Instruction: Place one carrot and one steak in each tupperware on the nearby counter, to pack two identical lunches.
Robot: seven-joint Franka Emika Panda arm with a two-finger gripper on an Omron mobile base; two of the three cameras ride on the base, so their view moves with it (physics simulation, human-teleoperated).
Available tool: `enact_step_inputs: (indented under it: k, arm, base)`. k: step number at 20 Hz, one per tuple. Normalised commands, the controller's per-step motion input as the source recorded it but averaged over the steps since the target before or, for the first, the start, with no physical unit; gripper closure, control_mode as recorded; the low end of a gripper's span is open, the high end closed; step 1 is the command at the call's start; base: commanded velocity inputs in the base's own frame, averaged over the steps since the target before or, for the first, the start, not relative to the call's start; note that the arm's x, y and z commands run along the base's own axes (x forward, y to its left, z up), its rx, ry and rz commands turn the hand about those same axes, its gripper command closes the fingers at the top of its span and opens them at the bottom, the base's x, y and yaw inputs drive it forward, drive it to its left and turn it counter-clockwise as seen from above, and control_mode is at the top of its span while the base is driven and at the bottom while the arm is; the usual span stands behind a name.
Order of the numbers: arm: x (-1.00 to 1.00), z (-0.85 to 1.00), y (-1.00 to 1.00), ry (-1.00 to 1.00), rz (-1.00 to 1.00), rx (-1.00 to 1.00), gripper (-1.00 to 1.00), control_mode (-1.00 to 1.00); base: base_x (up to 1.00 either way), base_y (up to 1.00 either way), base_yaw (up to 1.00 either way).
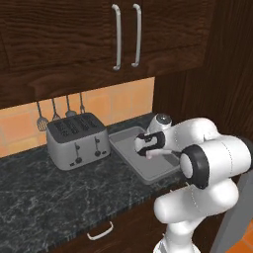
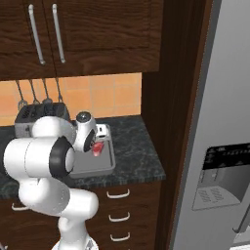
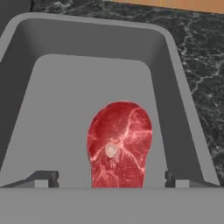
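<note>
The tool (image 3: 111, 178) hangs just above the steak (image 3: 119, 144), its jaws spread wide to either side and gripping nothing. The steak lies flat in the grey tupperware (image 3: 175, 74) on the black tabletop (image 1: 74, 197), beside the toaster (image 1: 77, 140). Lifting away carelessly, a fingertip (image 3: 177, 180) could snag the meat.

Steak (image 3: 119, 144) in tupperware (image 1: 129, 157) on counter (image 1: 59, 197); toaster (image 1: 77, 140) just left of it; gripper (image 3: 111, 178) above.
</note>
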Motion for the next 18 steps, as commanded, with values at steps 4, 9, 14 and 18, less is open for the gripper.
enact_step_inputs:
  k: [4,9,14,18]
  arm:
    - [-0.91,0.59,-0.07,-0.12,-0.16,0.01,-1.0,-1.0]
    - [-0.91,0.83,-0.1,-0.12,-0.19,0.06,-1.0,-1.0]
    - [-0.86,0.86,0.0,-0.19,-0.01,0.0,-1.0,-1.0]
    - [-0.81,0.34,0.0,-0.16,0.0,0.0,-1.0,-1.0]
  base:
    - [0.0,0.0,0.0]
    - [0.0,0.0,0.0]
    - [0.0,0.0,0.0]
    - [0.0,0.0,0.0]
